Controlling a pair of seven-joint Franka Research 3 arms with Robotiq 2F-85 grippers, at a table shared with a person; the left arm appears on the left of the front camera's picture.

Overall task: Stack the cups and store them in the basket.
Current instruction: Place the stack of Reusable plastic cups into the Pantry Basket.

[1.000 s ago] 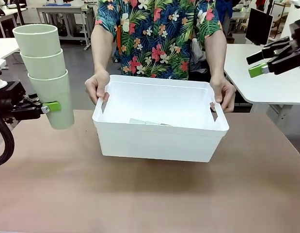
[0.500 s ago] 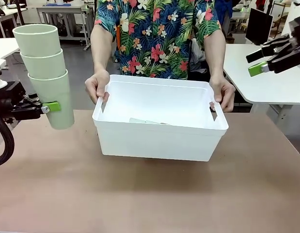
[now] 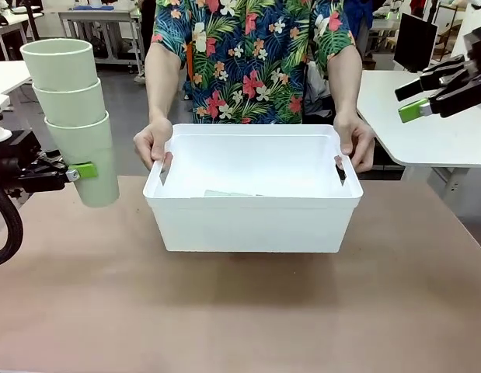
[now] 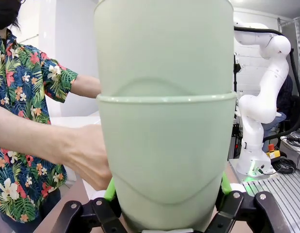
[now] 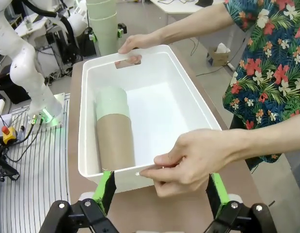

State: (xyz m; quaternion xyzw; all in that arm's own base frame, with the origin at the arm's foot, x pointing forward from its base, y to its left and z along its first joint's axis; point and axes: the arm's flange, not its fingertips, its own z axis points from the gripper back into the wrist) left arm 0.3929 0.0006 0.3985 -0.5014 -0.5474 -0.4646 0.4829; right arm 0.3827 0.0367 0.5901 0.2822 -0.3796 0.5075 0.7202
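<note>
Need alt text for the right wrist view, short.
A person's two hands hold a white basket by its end handles above a brown table; inside it lies a tan-brown cup on its side with a pale green cup nested in its mouth. The right tool stands open in the foreground with nothing between its green pads.

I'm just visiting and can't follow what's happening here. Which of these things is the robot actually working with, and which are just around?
Part of the job:
- stack of green cups, held by the left gripper
- white basket, held by the person's hands
- stacked cups lying inside it

Just around:
- right gripper, open and holding nothing
- black monitor
</note>
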